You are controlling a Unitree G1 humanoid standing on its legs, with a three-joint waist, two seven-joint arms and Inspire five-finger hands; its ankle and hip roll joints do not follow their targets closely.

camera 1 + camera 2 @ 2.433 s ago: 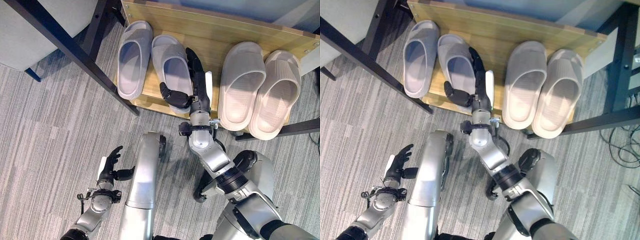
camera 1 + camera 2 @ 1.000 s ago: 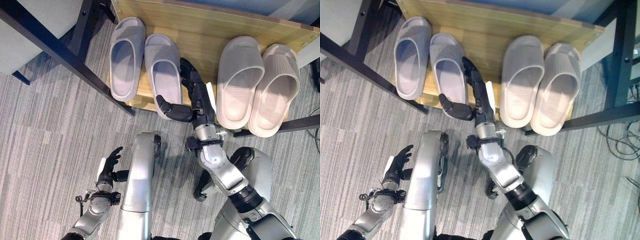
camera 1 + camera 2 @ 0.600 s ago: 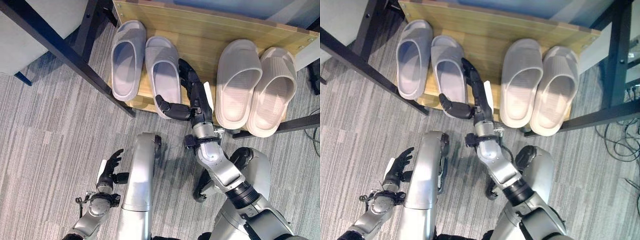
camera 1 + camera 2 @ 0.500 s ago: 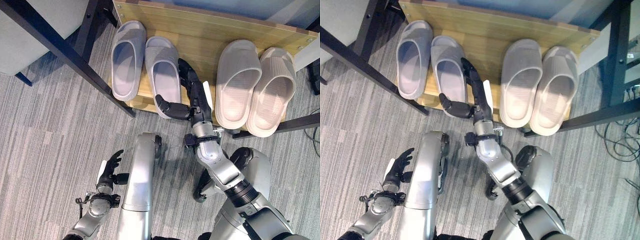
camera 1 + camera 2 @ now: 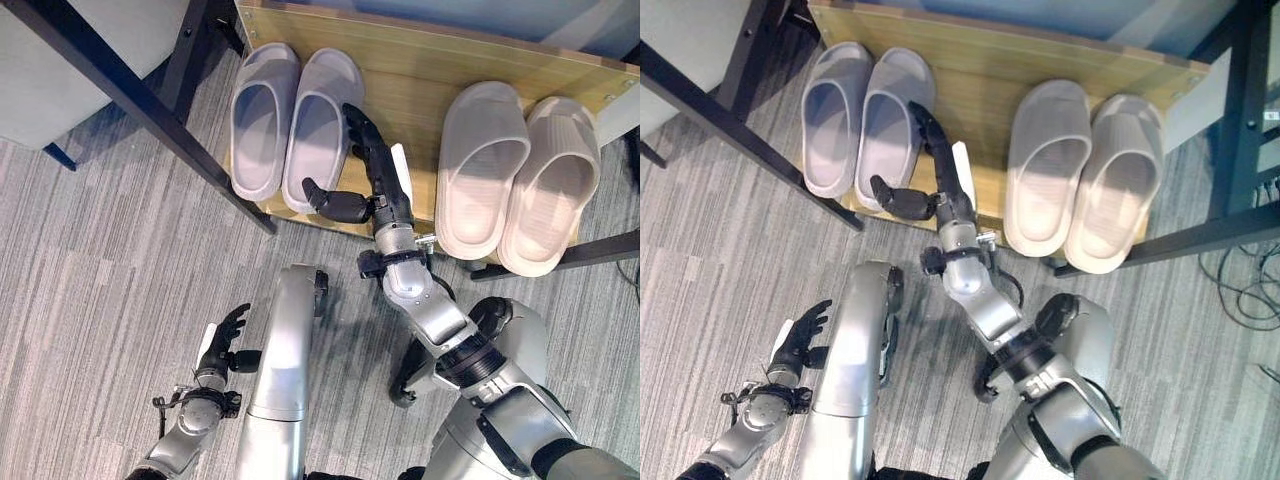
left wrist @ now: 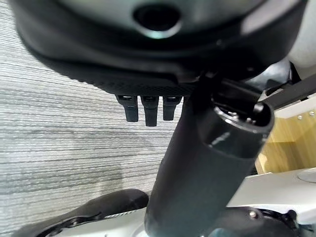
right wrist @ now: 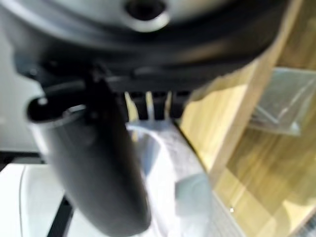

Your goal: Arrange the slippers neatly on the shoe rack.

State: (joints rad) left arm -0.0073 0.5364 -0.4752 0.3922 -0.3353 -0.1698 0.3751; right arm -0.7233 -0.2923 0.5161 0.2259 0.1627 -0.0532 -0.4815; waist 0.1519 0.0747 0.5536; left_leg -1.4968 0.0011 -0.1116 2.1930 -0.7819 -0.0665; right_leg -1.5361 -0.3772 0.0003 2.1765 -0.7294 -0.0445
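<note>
Two grey slippers lie side by side at the left of the wooden rack shelf [image 5: 410, 100]: the outer grey slipper [image 5: 262, 120] and the inner grey slipper [image 5: 320, 125], leaning against each other. My right hand [image 5: 385, 200] lies along the inner slipper's right side with fingers [image 5: 360, 140] straight and thumb [image 5: 335, 203] at its heel. The right wrist view has that slipper [image 7: 173, 168] just past the fingers. Two beige slippers [image 5: 483, 165] [image 5: 552, 180] sit together at the shelf's right. My left hand [image 5: 220, 345] hangs open low over the carpet.
A black frame bar [image 5: 150, 100] runs diagonally past the shelf's left corner, over a grey seat [image 5: 60, 60]. Another black bar [image 5: 600, 250] crosses the shelf's right front. Striped grey carpet [image 5: 100, 260] spreads before the rack.
My right hand has swung left, pushing the inner grey slipper over until it rests against the outer one. The beige pair and my left hand stay put.
</note>
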